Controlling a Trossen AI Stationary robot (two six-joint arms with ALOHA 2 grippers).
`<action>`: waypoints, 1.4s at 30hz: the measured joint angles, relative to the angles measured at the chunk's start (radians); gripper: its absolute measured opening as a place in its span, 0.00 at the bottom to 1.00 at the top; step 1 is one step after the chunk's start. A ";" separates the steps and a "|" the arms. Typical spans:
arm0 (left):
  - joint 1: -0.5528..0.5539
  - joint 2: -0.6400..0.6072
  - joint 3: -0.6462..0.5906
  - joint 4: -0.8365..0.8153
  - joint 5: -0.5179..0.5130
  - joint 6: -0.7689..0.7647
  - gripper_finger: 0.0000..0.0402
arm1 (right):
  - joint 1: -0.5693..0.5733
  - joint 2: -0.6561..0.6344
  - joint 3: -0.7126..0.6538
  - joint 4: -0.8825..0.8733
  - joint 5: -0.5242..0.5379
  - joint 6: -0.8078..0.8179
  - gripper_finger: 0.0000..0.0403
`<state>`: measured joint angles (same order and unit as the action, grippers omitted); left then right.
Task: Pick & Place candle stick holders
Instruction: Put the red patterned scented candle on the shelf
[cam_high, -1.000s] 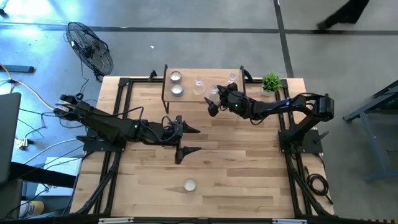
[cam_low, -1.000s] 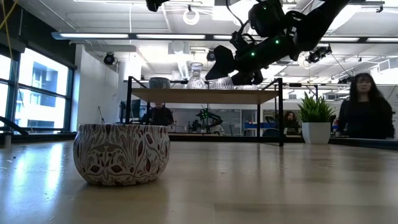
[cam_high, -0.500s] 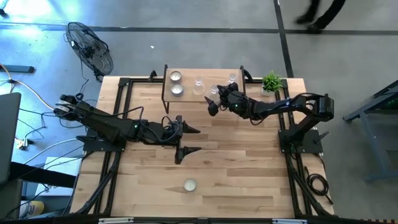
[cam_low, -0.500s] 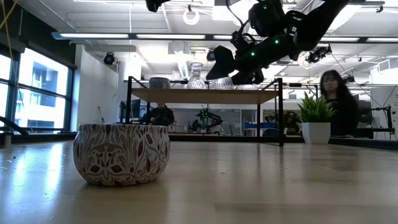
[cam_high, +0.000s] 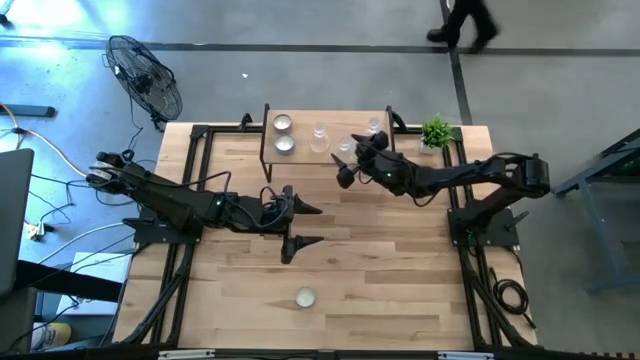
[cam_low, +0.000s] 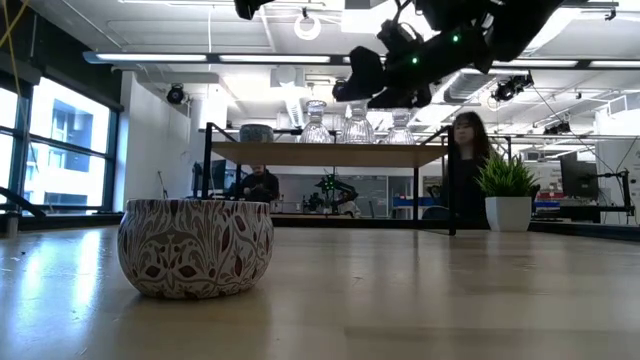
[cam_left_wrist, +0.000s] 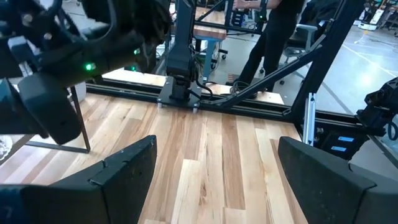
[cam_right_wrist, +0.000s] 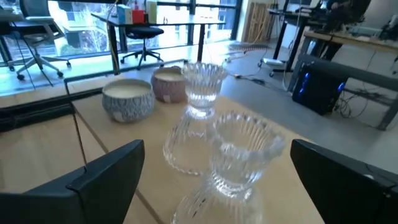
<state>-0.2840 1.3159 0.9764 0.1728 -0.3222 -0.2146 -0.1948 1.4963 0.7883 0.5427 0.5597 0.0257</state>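
Glass holders, three of them, stand on the small raised shelf at the far edge of the table: ribbed clear cups on flared stems, the nearest one close before my right gripper, another just beyond it. I see two round tealight cups with pale centres at the shelf's other end. A third patterned cup, white with dark leaf shapes, sits alone on the table, well apart from the shelf. My right gripper hangs at the shelf's front edge, jaws spread, holding nothing. My left gripper waits near the shelf, jaws also spread and empty.
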 joint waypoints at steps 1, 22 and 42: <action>0.000 0.000 0.000 0.001 0.000 0.000 0.82 | 0.005 -0.006 0.000 0.000 0.009 -0.013 0.99; 0.002 0.000 0.000 -0.026 -0.029 0.007 0.82 | 0.166 -0.209 0.000 0.024 0.060 -0.359 0.99; -0.109 0.000 0.000 -0.215 -0.030 -0.053 0.82 | 0.639 -0.364 0.000 -0.554 0.057 -0.064 0.99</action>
<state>-0.3931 1.3163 0.9764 -0.0419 -0.3520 -0.2672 0.4444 1.1323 0.7879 -0.0112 0.6171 -0.0385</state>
